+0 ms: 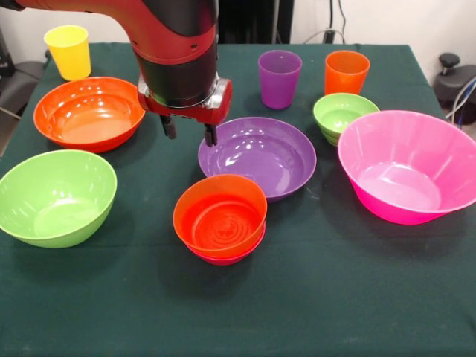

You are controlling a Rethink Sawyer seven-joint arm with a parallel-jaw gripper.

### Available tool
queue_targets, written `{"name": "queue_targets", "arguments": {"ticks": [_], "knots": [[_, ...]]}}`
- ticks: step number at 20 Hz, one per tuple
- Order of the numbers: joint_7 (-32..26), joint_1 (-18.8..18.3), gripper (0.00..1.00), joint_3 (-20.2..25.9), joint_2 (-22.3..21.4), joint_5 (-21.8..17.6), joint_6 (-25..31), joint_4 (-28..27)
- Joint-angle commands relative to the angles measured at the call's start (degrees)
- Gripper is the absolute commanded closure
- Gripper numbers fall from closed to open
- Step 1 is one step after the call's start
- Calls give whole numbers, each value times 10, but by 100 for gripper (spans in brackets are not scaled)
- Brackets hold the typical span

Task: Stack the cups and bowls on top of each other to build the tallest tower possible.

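Observation:
The tower (221, 220) stands at the front middle of the table: a small orange bowl nested in a small red-magenta bowl (227, 256). My gripper (190, 131) hangs open and empty behind the tower, between the large orange bowl (89, 113) and the purple bowl (257, 155). The large lime green bowl (56, 197) sits at the left, the huge pink bowl (410, 165) at the right, the small green bowl (344, 115) behind it. The yellow cup (68, 50), purple cup (279, 78) and orange cup (346, 72) stand upright at the back.
A dark green cloth (312, 297) covers the table. A black object (455, 82) stands off the table's right edge.

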Motion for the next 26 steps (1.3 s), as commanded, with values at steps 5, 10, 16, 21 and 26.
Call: {"name": "queue_targets", "arguments": {"ticks": [5,10,16,21,26], "knots": [[-158,0,0,43,45,-25,41,-28],[-150,2,0,44,60,-25,20,-31],[-130,9,0,44,63,-23,-6,-9],[-124,22,0,46,94,-27,-7,-46],[-122,36,0,48,117,-27,9,-89]]}}
